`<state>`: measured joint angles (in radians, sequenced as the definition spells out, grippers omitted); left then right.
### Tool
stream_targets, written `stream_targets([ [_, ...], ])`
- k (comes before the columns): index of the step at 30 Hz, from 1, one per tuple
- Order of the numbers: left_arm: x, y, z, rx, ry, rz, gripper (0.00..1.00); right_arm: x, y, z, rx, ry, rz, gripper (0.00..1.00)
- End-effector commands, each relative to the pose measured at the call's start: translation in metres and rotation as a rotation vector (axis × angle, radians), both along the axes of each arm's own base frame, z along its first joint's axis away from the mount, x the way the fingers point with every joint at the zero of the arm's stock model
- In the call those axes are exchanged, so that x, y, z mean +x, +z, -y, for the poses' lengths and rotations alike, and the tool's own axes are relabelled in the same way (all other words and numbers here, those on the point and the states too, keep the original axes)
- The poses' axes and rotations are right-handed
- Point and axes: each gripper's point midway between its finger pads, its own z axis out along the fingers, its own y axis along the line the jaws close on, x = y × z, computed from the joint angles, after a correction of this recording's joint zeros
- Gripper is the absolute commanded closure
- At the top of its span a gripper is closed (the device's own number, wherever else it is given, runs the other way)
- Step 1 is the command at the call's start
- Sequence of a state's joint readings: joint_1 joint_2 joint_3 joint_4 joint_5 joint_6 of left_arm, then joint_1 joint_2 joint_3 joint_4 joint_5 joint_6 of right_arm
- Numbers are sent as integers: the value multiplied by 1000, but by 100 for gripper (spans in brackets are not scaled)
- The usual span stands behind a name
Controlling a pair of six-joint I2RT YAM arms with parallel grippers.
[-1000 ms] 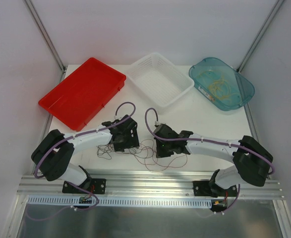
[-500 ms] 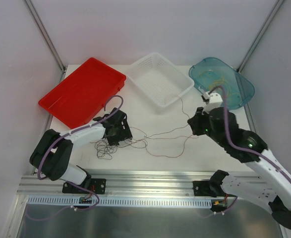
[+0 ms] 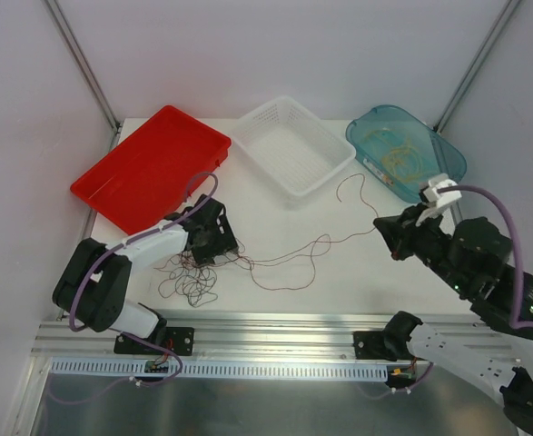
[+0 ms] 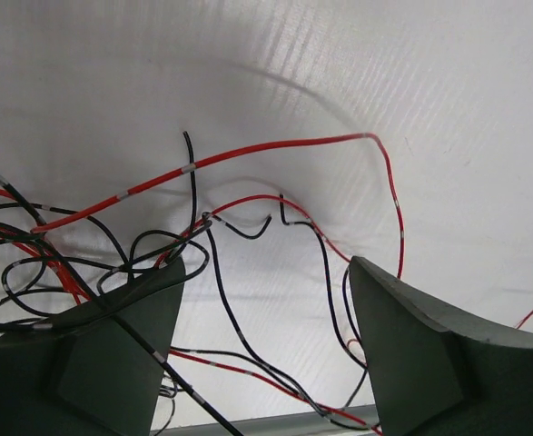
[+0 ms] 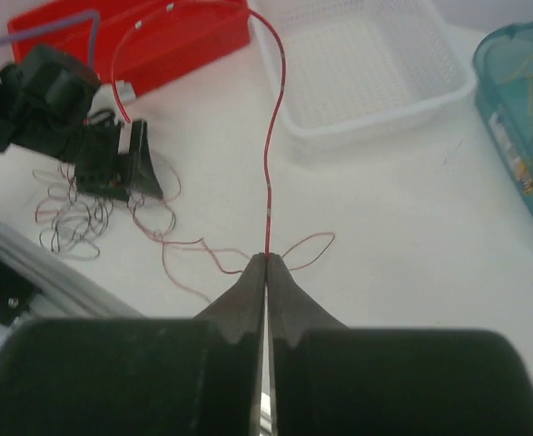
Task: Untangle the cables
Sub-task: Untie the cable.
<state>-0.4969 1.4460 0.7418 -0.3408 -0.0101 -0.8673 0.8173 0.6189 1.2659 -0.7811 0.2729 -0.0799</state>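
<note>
The white table (image 3: 375, 282) carries three containers along its far side, with the white basket (image 3: 293, 145) in the middle. The red tray (image 3: 148, 168) lies just to the basket's left and the teal tub (image 3: 407, 150) just to its right. A few yellow wires (image 3: 402, 159) curl inside the tub.

The right arm (image 3: 475, 259) is raised off the table, near and to the right of the basket and below the tub. The left arm (image 3: 148, 243) lies low, near and to the left of the basket.

The right gripper (image 5: 266, 262) is fully closed, its tips pinching a single red cable (image 5: 269, 173). From the tips one stretch of it lifts toward the basket's right corner. The other trails over bare table in front of the basket to the left gripper (image 4: 264, 272).

That gripper points down with its jaws spread wide, gripping nothing. Black and red cables lie loose between its fingers, and one black strand crosses its left finger (image 4: 112, 354). The tangle (image 3: 189, 283) of dark and red loops sits on the table in front and left of the basket. The left gripper hides its far edge from above.
</note>
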Motion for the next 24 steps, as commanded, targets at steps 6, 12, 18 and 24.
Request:
stream_targets([
  [6,-8,13,-15,33,-21,32,23,1,-129,-33,-214,44,-393,99],
  [12,5,54,-7,-25,-79,172,17,26,-171,23,-323,-300,-540,98],
  [18,3,97,-6,-92,-113,323,7,32,-167,-17,-221,-156,-590,50],
  [24,-21,96,-8,-151,-114,327,4,30,-146,-98,-33,132,-533,40],
])
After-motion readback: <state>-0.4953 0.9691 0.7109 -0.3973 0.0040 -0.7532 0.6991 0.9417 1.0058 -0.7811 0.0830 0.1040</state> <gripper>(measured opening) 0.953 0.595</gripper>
